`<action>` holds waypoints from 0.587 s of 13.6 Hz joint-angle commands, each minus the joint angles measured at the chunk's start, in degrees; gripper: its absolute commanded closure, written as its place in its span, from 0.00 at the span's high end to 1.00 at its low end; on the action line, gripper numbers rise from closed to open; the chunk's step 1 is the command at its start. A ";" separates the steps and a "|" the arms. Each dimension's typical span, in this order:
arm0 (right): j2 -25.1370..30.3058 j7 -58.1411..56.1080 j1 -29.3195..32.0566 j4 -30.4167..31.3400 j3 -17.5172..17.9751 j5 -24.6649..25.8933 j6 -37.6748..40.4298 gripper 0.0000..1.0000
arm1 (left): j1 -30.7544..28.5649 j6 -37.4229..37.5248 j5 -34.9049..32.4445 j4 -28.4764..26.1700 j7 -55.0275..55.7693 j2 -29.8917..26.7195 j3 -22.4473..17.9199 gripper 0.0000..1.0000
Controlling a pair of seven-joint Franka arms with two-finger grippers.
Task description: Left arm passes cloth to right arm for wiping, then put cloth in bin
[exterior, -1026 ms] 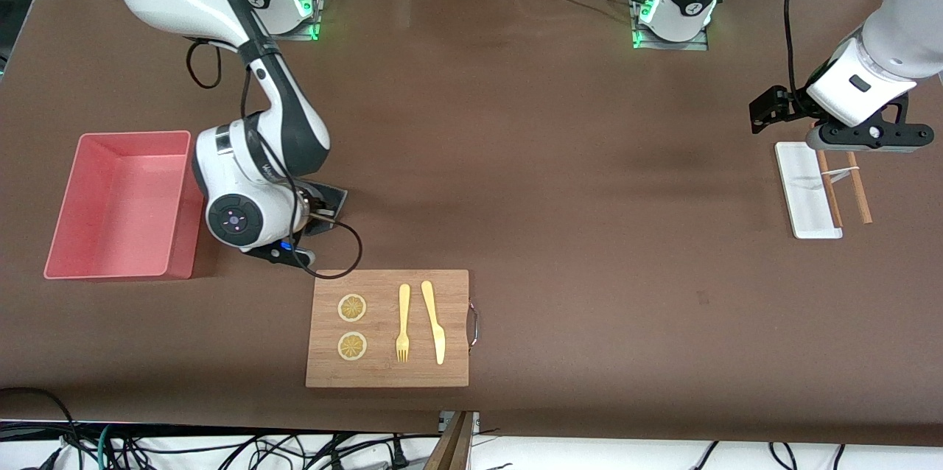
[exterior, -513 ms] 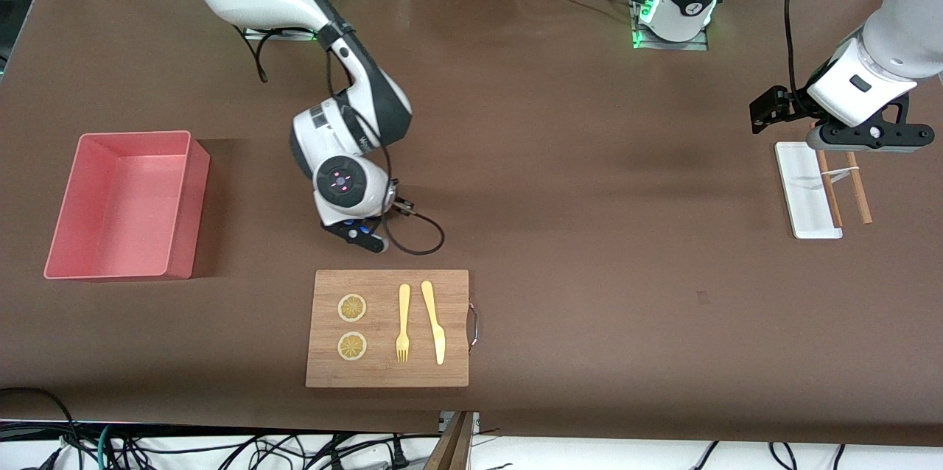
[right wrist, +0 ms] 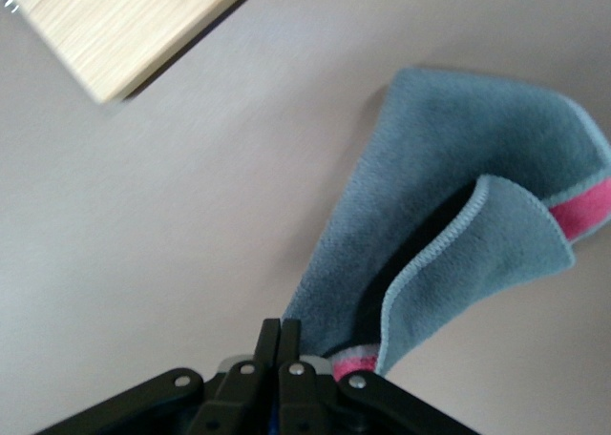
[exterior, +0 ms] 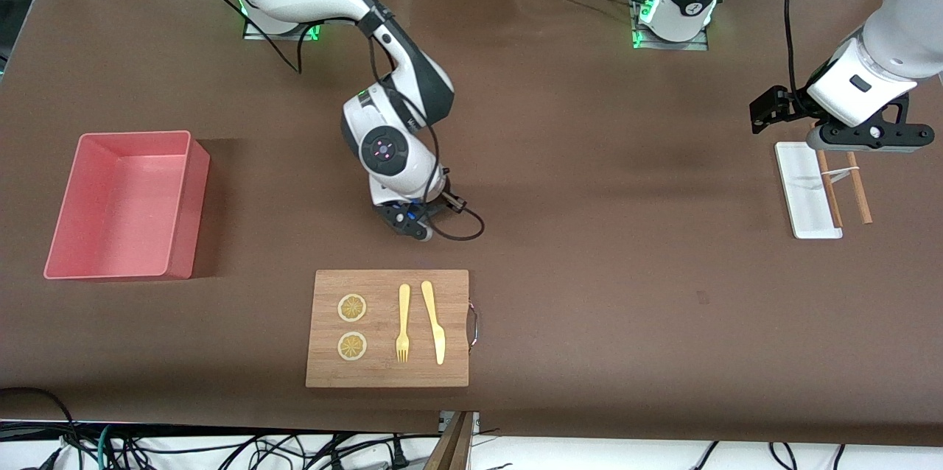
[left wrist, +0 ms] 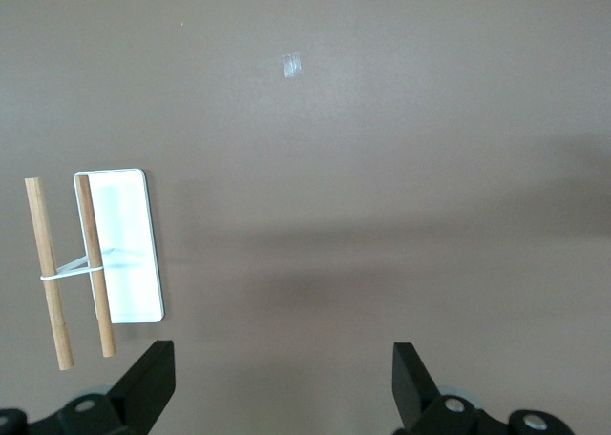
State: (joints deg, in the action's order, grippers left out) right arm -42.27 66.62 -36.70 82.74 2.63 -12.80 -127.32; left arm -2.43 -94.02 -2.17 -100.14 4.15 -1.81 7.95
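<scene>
Currently the right tool (right wrist: 279, 354) is clamped shut on one corner of the cloth (right wrist: 458, 216), so the rest of the grey fabric with its red strip trails over the brown worktop (exterior: 589, 249); held low like this, it looks set up for wiping. In the front view the right tool (exterior: 404, 223) sits low over the worktop, just above the wooden board (exterior: 388, 370), and the arm's wrist hides the cloth there.

The left tool (left wrist: 282, 383) hangs with its fingers spread wide and nothing between them, over the small white tray (exterior: 804, 194) at the left arm's end of the worktop; that arm waits. Two wooden sticks (exterior: 843, 183), tied with a pale band, lie across the tray's edge.

On the board lie two lemon slices (exterior: 352, 308), a yellow fork (exterior: 403, 323) and a yellow knife (exterior: 434, 321), with a metal handle (exterior: 474, 324) at one end. It lies close to the wiping path, so a sweep toward the front camera could catch its edge.

Toward the right arm's end stands the pink bin (exterior: 173, 197), with no cloth in it and open worktop between it and the tool.
</scene>
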 commanded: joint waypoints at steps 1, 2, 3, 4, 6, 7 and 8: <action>-1.67 4.38 -1.88 -2.84 -0.43 -1.78 -1.96 0.00 | -0.38 0.68 -1.08 0.20 -1.43 -0.65 0.31 1.00; -1.50 3.87 -1.71 -2.94 -0.52 -1.61 -1.35 0.00 | -0.38 0.68 -1.08 0.20 -1.43 -0.65 0.40 1.00; -1.41 2.65 -1.28 -2.68 -0.61 -1.26 -0.39 0.00 | -0.38 0.77 -1.08 0.29 -1.43 -0.65 0.40 1.00; -1.41 -0.93 -0.75 -2.76 -0.96 -1.00 2.32 0.00 | -0.38 0.86 -1.08 0.29 -1.43 -0.65 0.40 1.00; -1.15 -8.06 2.31 -2.85 -1.05 -0.91 7.59 0.00 | -0.38 0.95 -1.00 0.29 -1.52 -0.65 0.31 1.00; -0.98 -11.13 4.07 -2.85 -1.05 -0.38 9.88 0.00 | -0.38 0.95 -0.91 0.29 -1.52 -0.65 0.31 1.00; -0.54 -14.12 5.83 -2.94 -1.05 0.84 12.16 0.00 | -0.38 0.95 -0.91 0.29 -2.56 -0.65 0.31 1.00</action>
State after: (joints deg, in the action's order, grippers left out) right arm -42.96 58.02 -34.38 81.24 0.99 -12.95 -119.63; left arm -2.43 -93.93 -2.17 -100.13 3.81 -1.81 7.96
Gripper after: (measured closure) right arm 0.982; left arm 0.000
